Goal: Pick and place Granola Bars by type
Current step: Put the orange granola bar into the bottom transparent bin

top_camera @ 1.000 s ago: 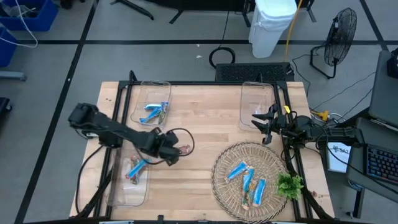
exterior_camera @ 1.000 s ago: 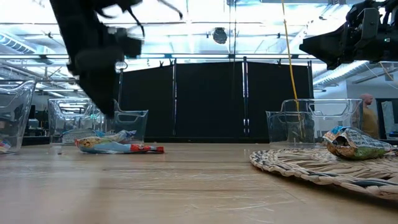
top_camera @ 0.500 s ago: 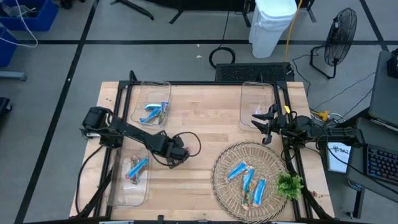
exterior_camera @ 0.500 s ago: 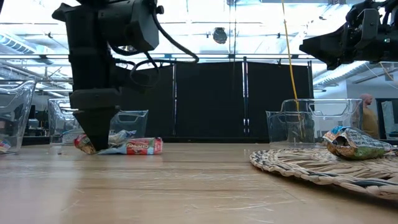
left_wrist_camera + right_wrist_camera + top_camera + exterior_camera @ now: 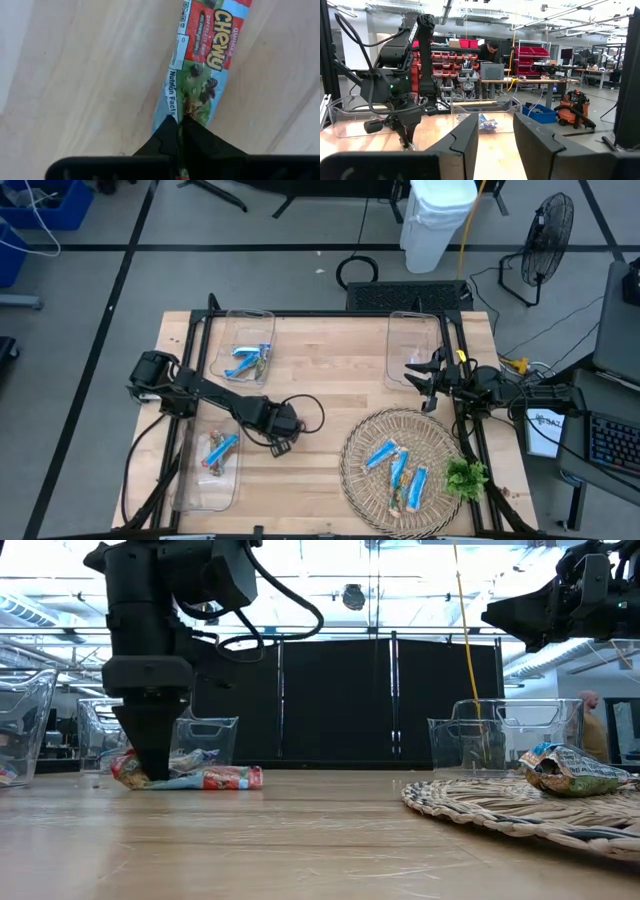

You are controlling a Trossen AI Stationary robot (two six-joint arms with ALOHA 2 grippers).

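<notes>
Two dark jointed arms, looping black cables, blocky black wrist housings

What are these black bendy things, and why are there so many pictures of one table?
They are two robot arms sorting granola bars. One camera looks down from above, one sits at table height, and one rides on each wrist. The left gripper has pinched its jaws shut on a red and green bar lying on the wooden table. The right gripper waits with open jaws near a clear bin. Blue bars lie on a woven mat.
</notes>
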